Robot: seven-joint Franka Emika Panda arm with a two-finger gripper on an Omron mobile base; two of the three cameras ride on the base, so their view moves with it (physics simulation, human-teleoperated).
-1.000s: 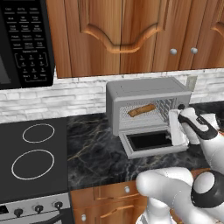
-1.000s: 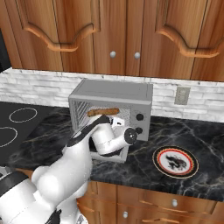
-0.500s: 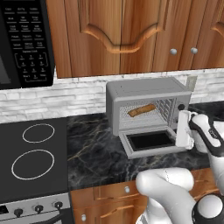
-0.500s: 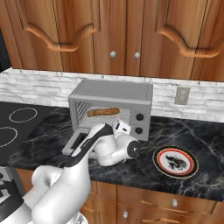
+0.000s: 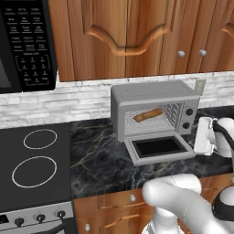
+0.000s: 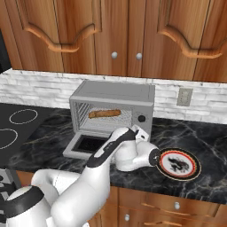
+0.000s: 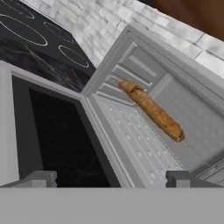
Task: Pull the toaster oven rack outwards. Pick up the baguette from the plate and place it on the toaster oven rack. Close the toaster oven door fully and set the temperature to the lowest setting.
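Observation:
The toaster oven stands on the dark counter with its door dropped flat and open. Inside, the baguette lies slanted on the wire rack; in the hand view the baguette rests on the rack, beyond the door's dark glass. My gripper is open and holds nothing; it hangs over the door's right front corner and looks into the cavity. Its white hand body is just right of the door. The plate sits bare to the right of the oven.
Two dark knobs sit on the oven's right front. A black microwave hangs at the upper left above a stove top. Wooden cabinets run overhead, and a wall outlet sits behind the plate.
My hand has drawn back from the oven's front and shifted right, towards the counter's edge. The baguette stays on the rack and the door stays open.

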